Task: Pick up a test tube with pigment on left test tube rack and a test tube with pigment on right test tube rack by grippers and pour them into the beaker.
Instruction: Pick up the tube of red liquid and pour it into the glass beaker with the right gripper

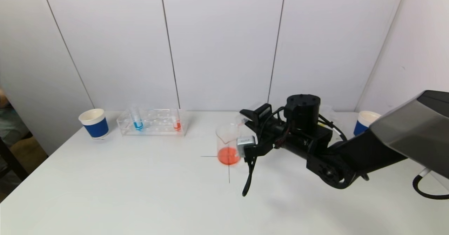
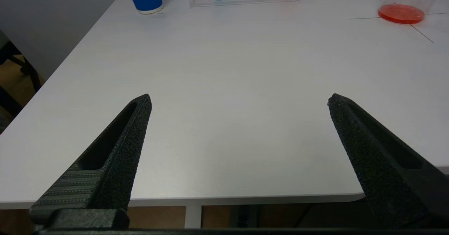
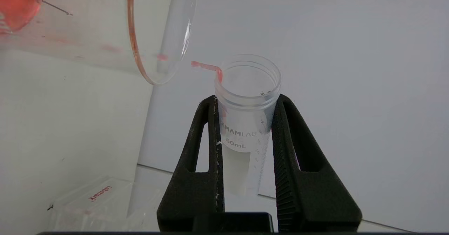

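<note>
Item: my right gripper [image 3: 245,101]. Jaws clenched on a clear test tube [image 3: 245,122], one finger on each side of its barrel. The tube is tipped, its open mouth beside the rim of the beaker [image 1: 228,142]; a thin red thread of pigment runs from the tube's lip toward that rim. The barrel looks nearly drained.

Item: beaker. Clear glass, standing upright on the white table [image 1: 140,186] at a pair of crossed pencil lines, near the table's middle. A shallow pool of red-orange liquid [image 1: 228,156] lies in its bottom. My right arm reaches it from the right side.

Item: my left gripper [image 2: 238,100]. Jaws released, spread wide, nothing between them. It hangs over the near left edge of the table, well apart from the beaker and the racks.

Item: left test tube rack [image 1: 152,122]. Clear plastic, at the far left of the table. One tube with blue pigment [image 1: 137,122] stands at its left end, one with red pigment [image 1: 177,123] at its right end.

Item: paper cups. A blue-sleeved cup [image 1: 94,123] just left of the rack; a second blue cup [image 1: 364,121] at the far right, partly hidden behind my right arm.
</note>
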Robot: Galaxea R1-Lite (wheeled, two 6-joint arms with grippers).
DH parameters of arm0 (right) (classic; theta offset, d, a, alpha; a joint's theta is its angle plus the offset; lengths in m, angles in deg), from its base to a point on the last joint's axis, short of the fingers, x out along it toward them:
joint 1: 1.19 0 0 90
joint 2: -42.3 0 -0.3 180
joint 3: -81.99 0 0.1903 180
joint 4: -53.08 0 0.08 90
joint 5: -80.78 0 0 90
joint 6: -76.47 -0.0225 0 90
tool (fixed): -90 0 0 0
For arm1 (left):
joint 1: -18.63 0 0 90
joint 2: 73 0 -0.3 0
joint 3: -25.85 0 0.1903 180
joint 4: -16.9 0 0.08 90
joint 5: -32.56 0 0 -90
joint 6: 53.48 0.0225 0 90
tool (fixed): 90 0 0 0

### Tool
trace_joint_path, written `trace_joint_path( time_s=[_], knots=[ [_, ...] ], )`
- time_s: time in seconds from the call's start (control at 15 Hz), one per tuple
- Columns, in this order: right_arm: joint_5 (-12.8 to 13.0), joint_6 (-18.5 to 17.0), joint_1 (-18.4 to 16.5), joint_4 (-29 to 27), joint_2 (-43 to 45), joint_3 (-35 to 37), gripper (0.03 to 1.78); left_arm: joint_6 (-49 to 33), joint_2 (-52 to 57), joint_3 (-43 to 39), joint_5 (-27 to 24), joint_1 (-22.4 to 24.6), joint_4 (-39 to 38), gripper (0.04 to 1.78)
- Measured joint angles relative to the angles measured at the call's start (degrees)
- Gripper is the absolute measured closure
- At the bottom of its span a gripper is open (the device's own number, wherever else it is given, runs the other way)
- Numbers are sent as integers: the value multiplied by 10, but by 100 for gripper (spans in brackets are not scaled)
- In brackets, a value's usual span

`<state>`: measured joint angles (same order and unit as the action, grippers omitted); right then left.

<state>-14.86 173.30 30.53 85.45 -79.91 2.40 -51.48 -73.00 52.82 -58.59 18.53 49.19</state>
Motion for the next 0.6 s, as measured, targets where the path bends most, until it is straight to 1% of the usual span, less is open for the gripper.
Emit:
trace_joint_path(
  time_s=[0.13,0.47,0.6],
  knots=[
    [8,5,4,-15,4,-1,135,0,0,0,0,0,0,6],
    [19,16,12,-30,7,-4,135,0,0,0,0,0,0,6],
    [27,20,15,-34,7,-5,135,0,0,0,0,0,0,6]
  ],
)
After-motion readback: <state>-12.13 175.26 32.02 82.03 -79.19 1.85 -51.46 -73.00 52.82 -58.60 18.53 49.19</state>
